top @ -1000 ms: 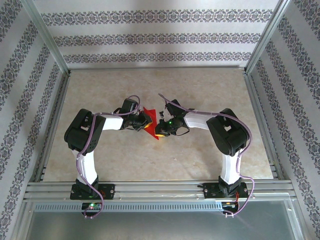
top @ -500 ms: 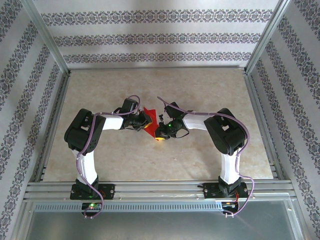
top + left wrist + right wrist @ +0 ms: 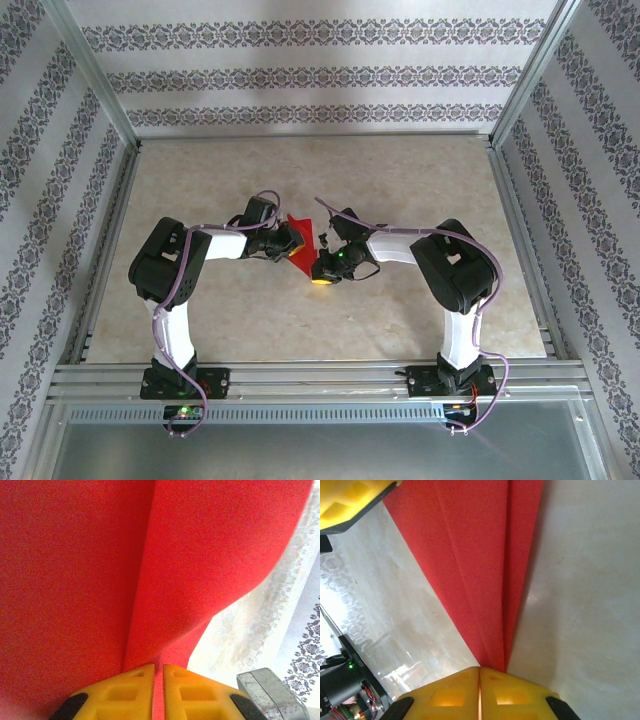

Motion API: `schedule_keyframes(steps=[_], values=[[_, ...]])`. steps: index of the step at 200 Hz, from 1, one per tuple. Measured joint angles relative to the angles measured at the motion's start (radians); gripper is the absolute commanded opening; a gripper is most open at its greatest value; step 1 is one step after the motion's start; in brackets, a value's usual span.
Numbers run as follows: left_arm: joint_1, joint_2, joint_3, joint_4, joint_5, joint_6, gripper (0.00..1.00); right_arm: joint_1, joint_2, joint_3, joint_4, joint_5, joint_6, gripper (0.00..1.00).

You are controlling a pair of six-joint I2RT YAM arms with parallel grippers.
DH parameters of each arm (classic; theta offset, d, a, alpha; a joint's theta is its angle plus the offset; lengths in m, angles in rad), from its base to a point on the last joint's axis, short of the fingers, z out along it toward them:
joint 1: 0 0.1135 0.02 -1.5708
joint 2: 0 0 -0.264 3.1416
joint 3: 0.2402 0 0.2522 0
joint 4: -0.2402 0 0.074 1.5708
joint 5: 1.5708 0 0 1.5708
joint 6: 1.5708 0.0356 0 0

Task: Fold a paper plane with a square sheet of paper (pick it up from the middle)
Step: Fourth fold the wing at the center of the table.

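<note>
In the middle of the top view, the red paper point(image 3: 301, 256) was held over the tabletop point(image 3: 400, 180). The left end effector point(image 3: 158, 677) was clamped on a crease and the right end effector point(image 3: 480, 677) was pressing on the narrow end, likely to flatten the folds.

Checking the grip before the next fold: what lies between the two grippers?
The red paper bridges them in the top view; the left gripper clamps it and the right gripper presses on it with shut jaws.
</note>
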Motion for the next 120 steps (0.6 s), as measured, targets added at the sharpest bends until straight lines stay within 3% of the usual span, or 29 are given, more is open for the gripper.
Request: schedule_keyframes(steps=[69,120], values=[[0.000,0.002,0.008,-0.012,0.000,0.002,0.13,-0.011,-0.107,0.006,0.018,0.018,0.022,0.10],[0.000,0.003,0.009,-0.015,0.001,0.004,0.13,-0.011,-0.015,0.076,0.029,0.050,0.024,0.09]])
